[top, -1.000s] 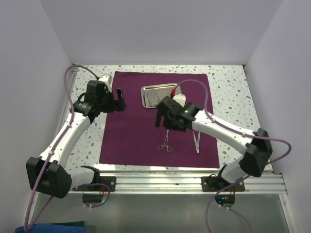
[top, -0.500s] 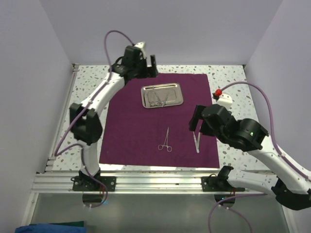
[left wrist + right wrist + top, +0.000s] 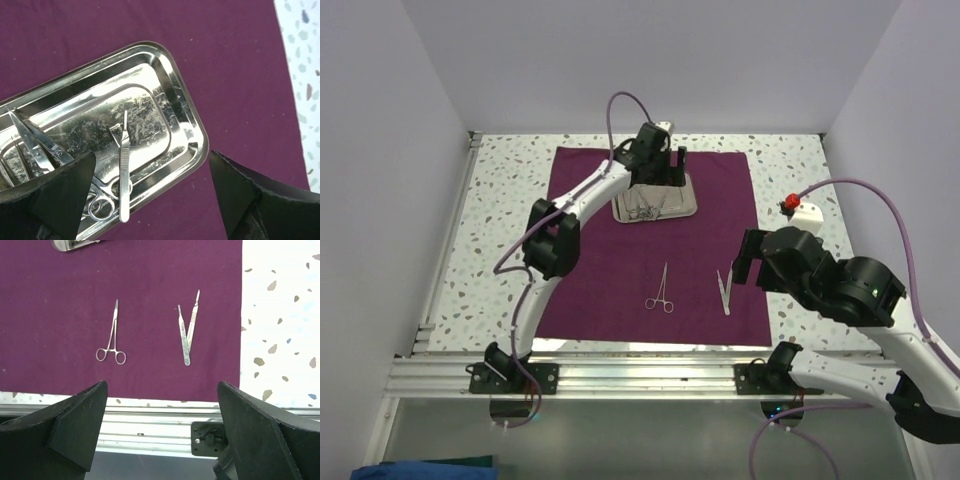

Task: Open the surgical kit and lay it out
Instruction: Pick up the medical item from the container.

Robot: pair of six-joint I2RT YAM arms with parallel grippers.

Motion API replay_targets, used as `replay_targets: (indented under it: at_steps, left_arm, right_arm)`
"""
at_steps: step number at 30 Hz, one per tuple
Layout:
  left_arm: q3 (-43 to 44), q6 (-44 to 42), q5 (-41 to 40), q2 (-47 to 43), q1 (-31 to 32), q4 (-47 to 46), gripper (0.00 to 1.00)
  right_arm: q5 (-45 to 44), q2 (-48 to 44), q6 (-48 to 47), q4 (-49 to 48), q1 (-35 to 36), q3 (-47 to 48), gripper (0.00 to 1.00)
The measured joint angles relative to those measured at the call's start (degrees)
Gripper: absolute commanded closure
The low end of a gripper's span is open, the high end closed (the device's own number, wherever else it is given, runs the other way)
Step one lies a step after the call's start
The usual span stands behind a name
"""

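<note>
Several instruments, a scalpel [image 3: 123,175] and scissors [image 3: 37,145] among them, sit in the steel tray [image 3: 192,130] on the purple cloth's [image 3: 600,290] far side. Left gripper [image 3: 152,185] hovers over it, jaws spread, empty. Forceps [image 3: 112,335] and two scalpel handles lie on the cloth below the right gripper [image 3: 160,390], spread too
</note>
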State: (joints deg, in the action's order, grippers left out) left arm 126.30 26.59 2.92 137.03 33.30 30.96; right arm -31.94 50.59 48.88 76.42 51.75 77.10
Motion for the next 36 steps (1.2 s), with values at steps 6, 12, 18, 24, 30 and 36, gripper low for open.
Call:
replay_targets:
  at_steps: [6,12,18,24,30,36]
  left_arm:
    - [0.26,-0.17,-2.03,4.2,1.7,0.15,0.01]
    - [-1.62,-0.22,-4.59,5.44,3.76,0.24,0.03]
    - [-5.79,-0.7,-7.67,3.61,4.28,-1.14,0.05]
    - [-8.98,-0.87,-10.67,1.9,4.26,-1.25,0.12]
    - [-9.27,-2.27,-12.72,1.81,4.24,-0.33,0.39]
    - [-7.63,-3.28,-13.6,2.8,4.22,1.29,0.58]
  right_arm:
    - [-0.9,0.02,-2.01,0.35,0.0,0.35,0.02]
    - [-2.34,0.09,-4.52,0.39,0.0,0.7,0.02]
    - [-3.48,0.44,-6.56,0.44,0.0,0.72,0.02]
    - [-4.02,0.79,-8.07,0.44,0.0,0.7,0.02]
    - [-4.55,0.76,-8.46,0.44,0.0,0.63,0.02]
    - [-4.59,0.04,-8.39,0.46,0.0,-0.11,0.02]
